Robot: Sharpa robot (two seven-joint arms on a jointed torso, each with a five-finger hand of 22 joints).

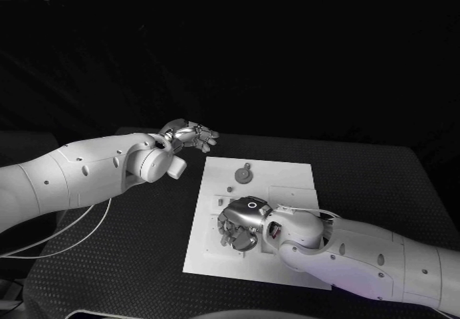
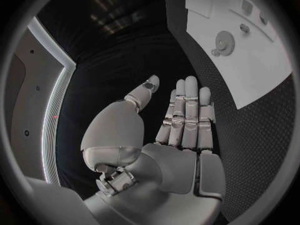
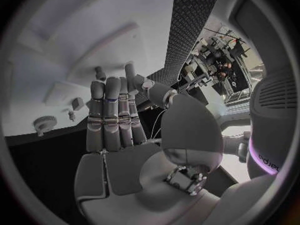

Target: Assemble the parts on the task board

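Board (image 1: 288, 266) sits centre frame in the head view, long axis running top to bottom. Gear (image 1: 244, 175), round and grey, lies on the board's upper part, apart from both hands. Right hand (image 1: 240, 222) hovers over the board's lower-middle area, palm down; in the right wrist view its fingers (image 3: 112, 115) are straight and side by side, a small grey part held, no contact visible with the board. Small parts under it are too hidden to name. Gear lies just up-frame from the right hand, so the right hand is nearer and would need only a short reach up the board. Left hand (image 1: 190, 137) is parked off the board's upper-left corner over the table (image 1: 125, 266), fingers extended and empty in the left wrist view. From it, the gear lies down-frame and to the right.
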